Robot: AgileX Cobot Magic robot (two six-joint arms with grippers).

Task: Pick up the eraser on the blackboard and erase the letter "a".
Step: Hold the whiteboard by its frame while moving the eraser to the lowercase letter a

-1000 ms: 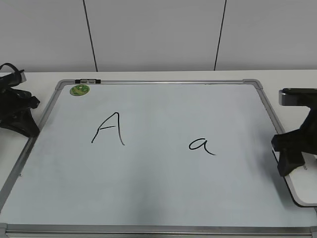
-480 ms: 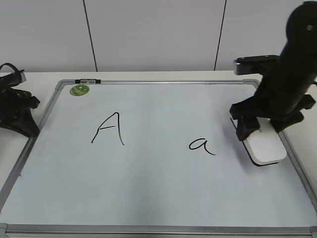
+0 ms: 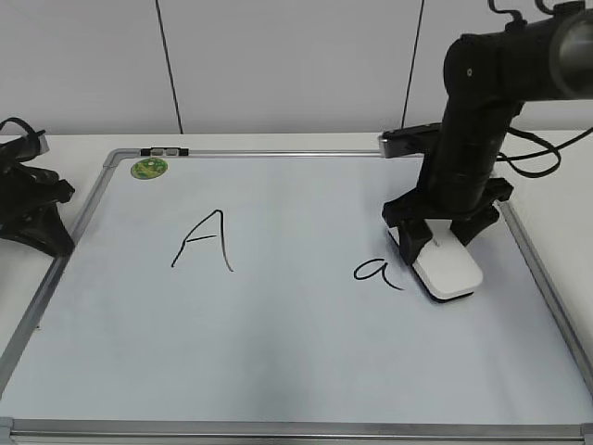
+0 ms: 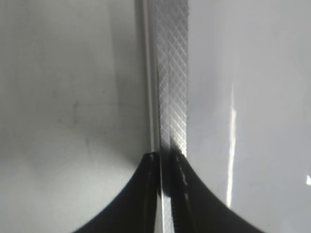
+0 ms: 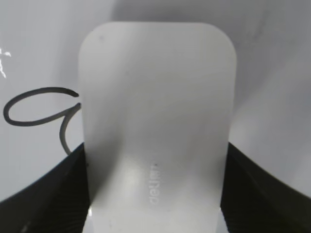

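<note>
Board: a large white dry-erase blackboard (image 3: 306,352) with a silver aluminium frame and grey corner caps lies flat on a pale table (image 3: 65,144), seen at a slant in the exterior view.
Eraser: the flat white plastic eraser (image 3: 445,266), a rounded rectangle with small grey lettering near its held end, is held just above the board's right half, its near end pointing toward the camera.
Right gripper: the black right gripper (image 3: 442,225) comes down from a tall black arm (image 3: 482,111) and pinches the eraser, one finger on each long side; the right wrist view shows the dark fingers (image 5: 43,194) pressed against both edges of the white block (image 5: 155,126).
Small letter: the handwritten lowercase letter "a" (image 3: 377,273) in thin black marker sits just left of the eraser; in the right wrist view the eraser's left edge overlaps the stroke (image 5: 39,114), which otherwise reads unsmudged.
Large letter: an angular black capital "A" (image 3: 204,241) stands on the board's left half, well apart from the eraser.
Sticker: a small round green sticker (image 3: 148,168) marks the board's far left corner.
Left gripper: the black left gripper (image 3: 32,209) rests off the board's left edge; the left wrist view shows its dark fingers (image 4: 160,194) drawn close together over the hatched silver frame (image 4: 170,73), nothing held.
</note>
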